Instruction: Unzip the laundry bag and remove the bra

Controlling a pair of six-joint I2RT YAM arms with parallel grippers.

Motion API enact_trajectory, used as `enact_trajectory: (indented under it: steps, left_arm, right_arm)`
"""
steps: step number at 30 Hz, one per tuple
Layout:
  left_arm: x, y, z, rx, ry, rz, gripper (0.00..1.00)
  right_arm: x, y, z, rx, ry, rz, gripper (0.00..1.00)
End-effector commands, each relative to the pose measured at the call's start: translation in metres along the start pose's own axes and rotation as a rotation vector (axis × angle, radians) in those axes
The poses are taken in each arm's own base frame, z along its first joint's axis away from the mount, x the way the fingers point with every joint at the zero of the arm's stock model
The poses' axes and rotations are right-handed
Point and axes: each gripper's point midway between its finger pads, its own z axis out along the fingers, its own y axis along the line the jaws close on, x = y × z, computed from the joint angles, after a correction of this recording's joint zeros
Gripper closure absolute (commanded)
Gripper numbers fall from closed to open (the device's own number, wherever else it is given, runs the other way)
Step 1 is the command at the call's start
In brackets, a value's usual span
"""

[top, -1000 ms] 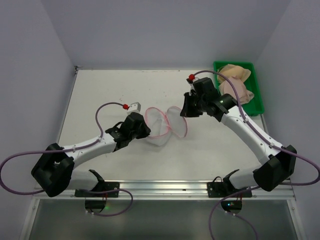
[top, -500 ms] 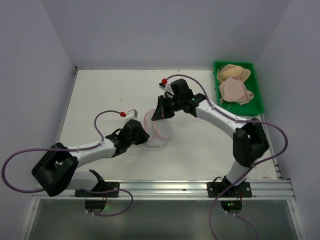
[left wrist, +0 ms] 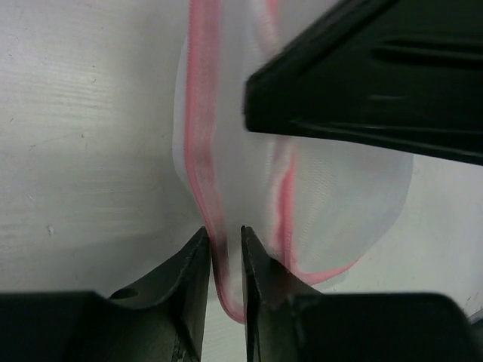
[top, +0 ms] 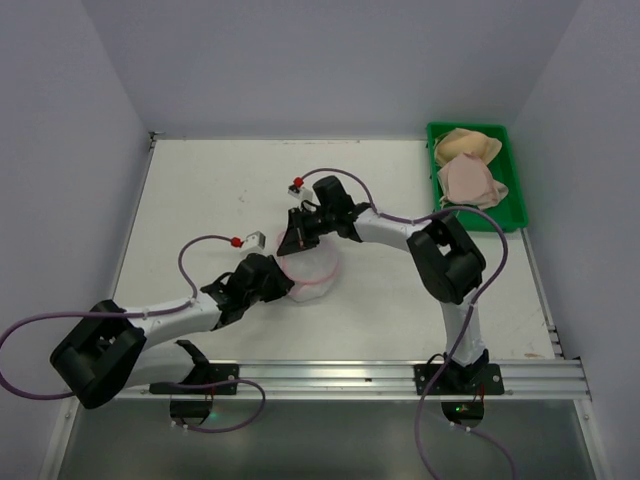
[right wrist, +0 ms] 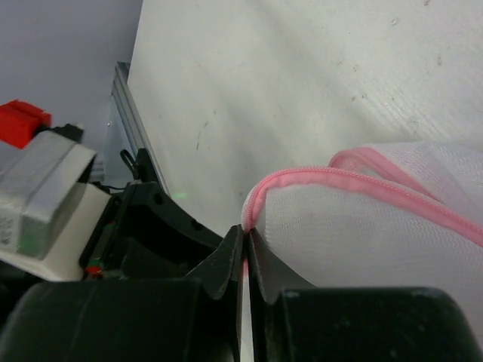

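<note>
**The laundry bag [top: 314, 268] caught at its pink edge, the bra [top: 470, 182] in the tray**

The laundry bag lies near the middle of the tabletop [top: 220, 190], between the 2 arms. The right end effector [right wrist: 246, 249] is pressed together on the bag's pink zip edge at its far side. The left end effector [left wrist: 226, 253] has its fingers narrowly parted with the pink edge running between them at the near side. Whether they press it I cannot tell. The bra lies in the green tray [top: 490, 224] at the far right, well apart from the bag.
</note>
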Motion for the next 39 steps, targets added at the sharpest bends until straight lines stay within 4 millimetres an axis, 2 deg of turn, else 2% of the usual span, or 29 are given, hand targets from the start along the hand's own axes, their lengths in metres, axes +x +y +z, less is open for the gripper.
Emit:
enact_trajectory:
  steps: [1, 4, 6, 8, 11, 14, 15, 16, 17, 19, 20, 22, 23, 24, 25, 26, 28, 31, 33, 34, 35, 36, 37, 38, 39]
  left_arm:
    - [-0.014, -0.013, -0.005, 0.052, -0.062, -0.022, 0.74]
    - [-0.014, -0.005, -0.008, 0.030, -0.075, -0.045, 0.69]
    - [-0.012, 0.002, -0.009, 0.002, -0.074, -0.053, 0.62]
    - [-0.012, 0.007, -0.012, -0.015, -0.075, -0.053, 0.53]
    - [-0.013, 0.012, -0.020, -0.034, -0.075, -0.055, 0.40]
    - [-0.019, 0.010, -0.035, -0.024, -0.092, -0.075, 0.32]
    - [-0.028, 0.002, -0.044, 0.009, -0.121, -0.087, 0.30]
    - [-0.035, 0.001, -0.050, -0.001, -0.142, -0.091, 0.24]
    - [-0.043, -0.002, -0.057, 0.005, -0.166, -0.095, 0.22]
    - [-0.068, -0.015, -0.077, 0.026, -0.238, -0.101, 0.16]
    - [-0.078, -0.020, -0.084, 0.038, -0.264, -0.080, 0.14]
    - [-0.104, -0.041, -0.105, 0.078, -0.320, -0.061, 0.09]
    - [-0.113, -0.046, -0.112, 0.078, -0.340, -0.034, 0.07]
    - [-0.119, -0.049, -0.114, 0.065, -0.346, -0.014, 0.06]
    - [-0.126, -0.050, -0.118, 0.053, -0.355, 0.028, 0.05]
    - [-0.142, -0.061, -0.126, 0.066, -0.386, 0.034, 0.05]
    - [-0.154, -0.069, -0.122, 0.056, -0.408, 0.073, 0.04]
    - [-0.173, -0.082, -0.111, 0.070, -0.428, 0.151, 0.04]
    - [-0.187, -0.085, -0.098, 0.056, -0.421, 0.161, 0.04]
    - [-0.191, -0.088, -0.094, 0.067, -0.413, 0.168, 0.04]
    - [-0.202, -0.081, -0.090, 0.037, -0.420, 0.173, 0.04]
    - [-0.210, -0.080, -0.083, 0.018, -0.414, 0.178, 0.04]
    - [-0.214, -0.076, -0.081, 0.012, -0.401, 0.180, 0.04]
    - [-0.228, -0.062, -0.081, -0.023, -0.415, 0.168, 0.04]
    - [-0.234, -0.058, -0.082, -0.033, -0.421, 0.163, 0.03]
  right_arm:
    - [-0.011, 0.003, 0.015, -0.074, -0.029, -0.030, 0.93]
    - [0.001, -0.015, 0.026, -0.066, 0.001, 0.017, 0.87]
    - [0.009, -0.022, 0.031, -0.069, 0.019, 0.049, 0.83]
    - [0.016, -0.033, 0.036, -0.058, 0.029, 0.078, 0.74]
    - [0.023, -0.037, 0.038, -0.058, 0.050, 0.095, 0.63]
    - [0.017, -0.025, 0.031, -0.074, 0.044, 0.062, 0.53]
    - [0.015, -0.020, 0.028, -0.079, 0.041, 0.051, 0.50]
    - [0.011, -0.015, 0.024, -0.078, 0.030, 0.029, 0.41]
    - [0.004, -0.003, 0.015, -0.075, 0.015, 0.006, 0.37]
    - [-0.006, 0.006, 0.006, -0.044, -0.017, -0.043, 0.28]
    - [-0.016, 0.022, -0.006, -0.044, -0.039, -0.074, 0.25]
    - [-0.024, 0.032, -0.018, -0.017, -0.060, -0.115, 0.16]
    - [-0.032, 0.049, -0.030, -0.014, -0.079, -0.144, 0.11]
    - [-0.038, 0.055, -0.037, -0.004, -0.093, -0.160, 0.03]
    - [-0.036, 0.052, -0.043, 0.048, -0.076, -0.159, 0.01]
    - [-0.054, 0.068, -0.052, 0.058, -0.107, -0.199, 0.01]
    - [-0.072, 0.062, -0.063, 0.165, -0.142, -0.242, 0.01]
    - [-0.098, 0.059, -0.101, 0.319, -0.221, -0.274, 0.01]
    - [-0.120, 0.046, -0.134, 0.424, -0.315, -0.261, 0.01]
    - [-0.127, 0.051, -0.158, 0.450, -0.374, -0.250, 0.01]
    - [-0.127, 0.041, -0.173, 0.489, -0.400, -0.215, 0.01]
    - [-0.137, 0.025, -0.203, 0.545, -0.465, -0.170, 0.01]
    - [-0.139, 0.034, -0.232, 0.550, -0.533, -0.149, 0.01]
    - [-0.131, 0.022, -0.247, 0.578, -0.548, -0.116, 0.01]
    - [-0.132, 0.015, -0.274, 0.591, -0.590, -0.091, 0.01]
